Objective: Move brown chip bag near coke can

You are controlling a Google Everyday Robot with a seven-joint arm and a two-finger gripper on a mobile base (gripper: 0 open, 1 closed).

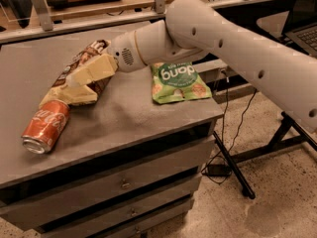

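The brown chip bag (91, 51) lies slantwise on the grey table (148, 125), its dark printed front up. Its pale lower end reaches down to the top of the coke can (45, 127). The coke can lies on its side at the front left, with its silver end toward the table's front edge. My gripper (72, 89) is above the upper half of the bag. My white arm (223, 38) comes in from the right. The part of the bag under the gripper is hidden.
A green "dang" bag (177, 81) lies flat near the table's right edge, under my arm. Drawers (124, 182) are below the tabletop. A black stand leg (233, 170) and cables are on the floor at the right. A shelf rail (99, 19) runs behind the table.
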